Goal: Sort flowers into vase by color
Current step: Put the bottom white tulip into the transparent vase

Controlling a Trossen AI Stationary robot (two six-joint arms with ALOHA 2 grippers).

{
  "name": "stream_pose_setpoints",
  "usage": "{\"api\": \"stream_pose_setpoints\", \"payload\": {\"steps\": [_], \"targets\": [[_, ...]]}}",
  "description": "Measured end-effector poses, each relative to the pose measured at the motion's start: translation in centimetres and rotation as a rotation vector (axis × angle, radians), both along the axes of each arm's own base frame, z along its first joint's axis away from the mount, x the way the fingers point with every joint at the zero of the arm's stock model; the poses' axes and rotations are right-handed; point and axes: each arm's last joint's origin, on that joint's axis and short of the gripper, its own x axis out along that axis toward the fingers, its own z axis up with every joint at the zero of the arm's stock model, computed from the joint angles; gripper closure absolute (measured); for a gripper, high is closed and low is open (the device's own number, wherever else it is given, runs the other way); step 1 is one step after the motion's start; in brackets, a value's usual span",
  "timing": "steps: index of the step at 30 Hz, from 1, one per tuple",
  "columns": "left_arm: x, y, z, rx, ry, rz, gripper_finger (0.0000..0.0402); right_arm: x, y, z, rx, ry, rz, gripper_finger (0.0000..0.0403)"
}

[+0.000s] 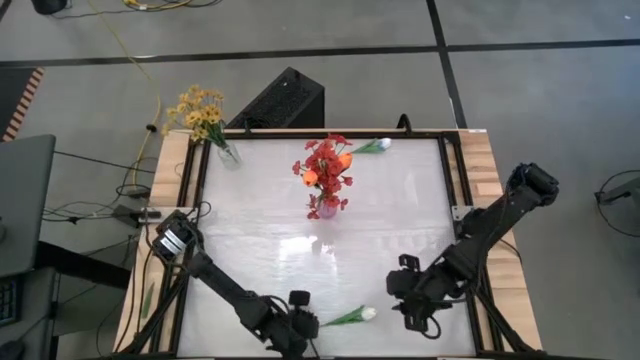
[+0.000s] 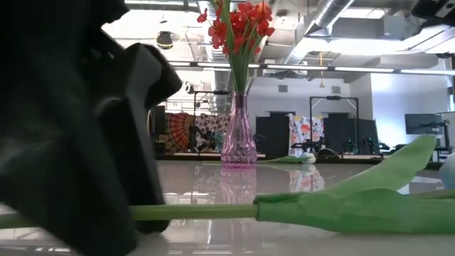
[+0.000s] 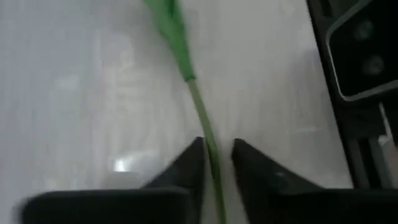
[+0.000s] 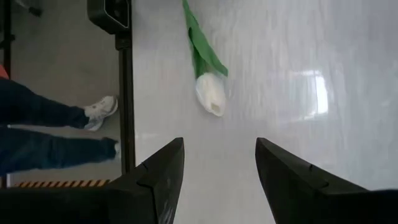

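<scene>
The left hand (image 3: 216,163) is low at the near edge of the counter (image 1: 260,240), its fingers almost closed around the thin stem of a white tulip (image 1: 352,316) that lies flat there, bud pointing toward the right arm. From the wrist view the stem runs through the narrow gap between the fingers, though whether the pads actually press on it cannot be told. The right hand (image 4: 219,163) hovers just beside the bud, fingers about half open and holding nothing. The main risk is in the grip: the stem is slim and smooth, so the fingers may close past it or pinch it off-centre, and the flower could then swivel, droop bud-down or slide out on the lift. Held partway along the stem, the leaf and bud would hang heavy and swing. A second tulip (image 1: 372,146) lies at the far edge, beside the pink vase (image 1: 327,208) of red flowers (image 1: 325,165); the yellow flowers (image 1: 199,112) stand in a vase at the far left corner. A swinging stem carried across could knock the tall, narrow pink vase over, or end up among the wrong colour.
</scene>
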Motion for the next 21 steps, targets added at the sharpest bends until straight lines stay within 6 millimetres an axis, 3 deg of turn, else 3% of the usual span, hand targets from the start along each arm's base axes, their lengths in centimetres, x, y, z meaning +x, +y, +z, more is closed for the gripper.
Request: {"api": "stream_pose_setpoints", "payload": {"steps": [2, 6, 9, 11, 16, 21], "targets": [[0.0, 0.1, -0.1, -0.045, 0.027, 0.065, 0.0384, -0.3, 0.3, 0.0, -0.008, -0.001, 0.024, 0.0180], [0.2, 0.9, 1.8, -0.081, -0.001, 0.151, 0.0398, -0.9, 0.6, -0.2, -0.084, -0.007, 0.156, 0.0180], [0.2, 3.1, 4.5, 0.001, -0.048, 0.202, 0.0400, -1.8, 0.1, -0.4, -0.182, 0.039, 0.226, 0.0180], [0.7, 5.0, 7.8, 0.017, -0.149, 0.288, 0.0401, -2.7, -1.1, 0.1, -0.272, 0.072, 0.225, 0.0181], [-0.2, 10.5, 15.2, 0.145, -0.385, 0.529, 0.0401, -6.0, -5.7, 3.4, -0.491, 0.020, 0.213, 0.0195], [-1.9, 15.6, 22.0, 0.239, -0.639, 0.748, 0.0401, -8.6, -9.5, 4.2, -0.491, -0.120, 0.239, 0.0213]]}}
